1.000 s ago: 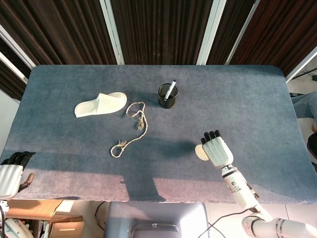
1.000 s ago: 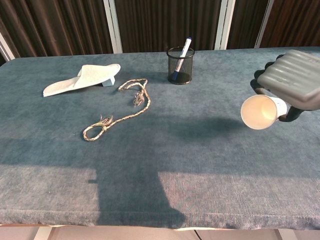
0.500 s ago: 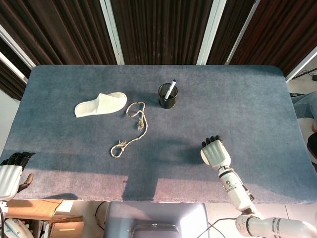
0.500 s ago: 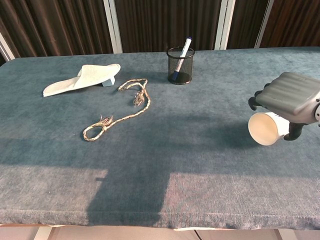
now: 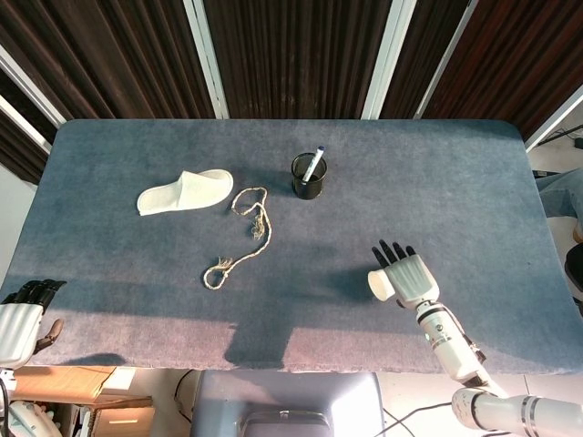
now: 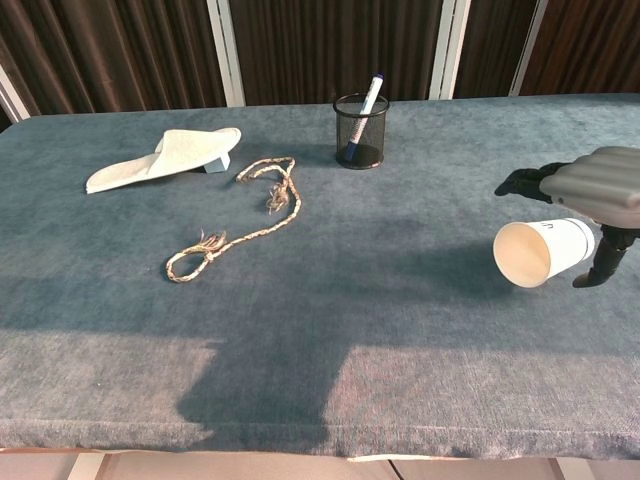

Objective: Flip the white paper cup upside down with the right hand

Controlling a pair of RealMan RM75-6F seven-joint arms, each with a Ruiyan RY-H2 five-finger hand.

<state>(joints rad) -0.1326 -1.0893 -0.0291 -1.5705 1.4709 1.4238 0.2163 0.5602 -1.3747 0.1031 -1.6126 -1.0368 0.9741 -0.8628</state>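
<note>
Chest view shows the white paper cup (image 6: 545, 252) lying nearly horizontal beneath the right hand (image 6: 598, 195), mouth facing the robot's left, down at the blue table (image 6: 300, 330); the hand covers the cup from above, with fingers reaching forward over it and the thumb (image 6: 603, 262) down along its base end; whether the fingers press firmly on the wall cannot be told; the hand appears to hold the cup loosely, not clenched

Risk 1: slippage; a light hold on a thin paper wall may let the cup roll out during rotation, likely toward the near table edge

Risk 2: crushing; excess finger pressure would dent the rim, and the cup would then sit unevenly when inverted

Risk 3: incomplete rotation; release before the mouth faces down would leave the cup on its side

Head view places the cup (image 5: 380, 285) at the left flank of the right hand (image 5: 407, 279), well apart from the pen holder (image 5: 309, 176); the left hand (image 5: 20, 320) idles at the table corner, holding nothing
</note>
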